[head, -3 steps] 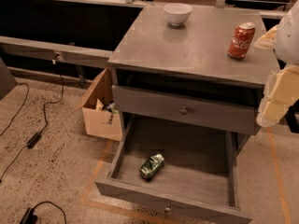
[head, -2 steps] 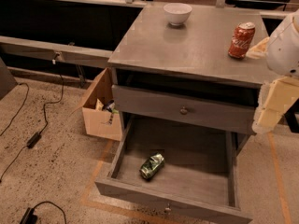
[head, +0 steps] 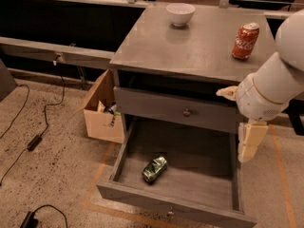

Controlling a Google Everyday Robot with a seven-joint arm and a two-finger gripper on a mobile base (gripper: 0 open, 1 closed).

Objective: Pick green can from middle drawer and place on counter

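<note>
The green can (head: 154, 169) lies on its side, dented, on the bare floor of the open middle drawer (head: 199, 182), left of the drawer's centre. The counter (head: 199, 46) is the grey top slab of the cabinet above it. My white arm comes in from the right. My cream-coloured gripper (head: 249, 142) hangs down beside the drawer's right wall, above and well to the right of the green can, not touching it.
A red Coca-Cola can (head: 245, 41) stands at the counter's right side and a white bowl (head: 180, 13) at its back. A closed drawer front with a knob (head: 186, 111) is above the open drawer. An open cardboard box (head: 102, 114) and cables (head: 35, 139) are on the floor at left.
My arm and gripper have moved down and to the left, from beside the counter's edge to the open drawer's right side. The green can has not moved.
</note>
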